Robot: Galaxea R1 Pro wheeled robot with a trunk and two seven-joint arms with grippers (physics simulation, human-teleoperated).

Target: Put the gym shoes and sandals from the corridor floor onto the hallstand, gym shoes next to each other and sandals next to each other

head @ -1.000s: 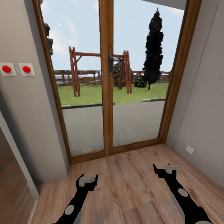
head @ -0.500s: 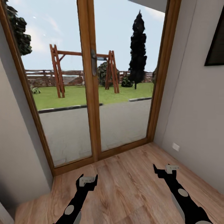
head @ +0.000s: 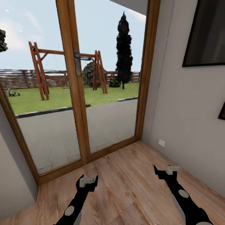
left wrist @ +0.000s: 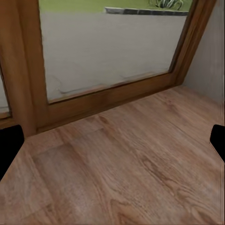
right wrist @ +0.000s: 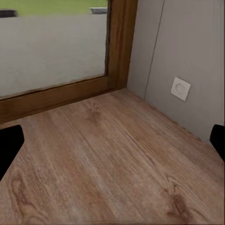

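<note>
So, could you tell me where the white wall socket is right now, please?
The wall socket sits low on the grey wall at the head view's right, just above the corridor floor, beside the glass door's wooden frame.

Bare wood-plank floor (left wrist: 122, 164) below a wooden-framed glass door (left wrist: 103, 56).

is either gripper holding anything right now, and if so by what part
Nothing is held. The left gripper and right gripper are both open and empty above the wood floor.
</note>
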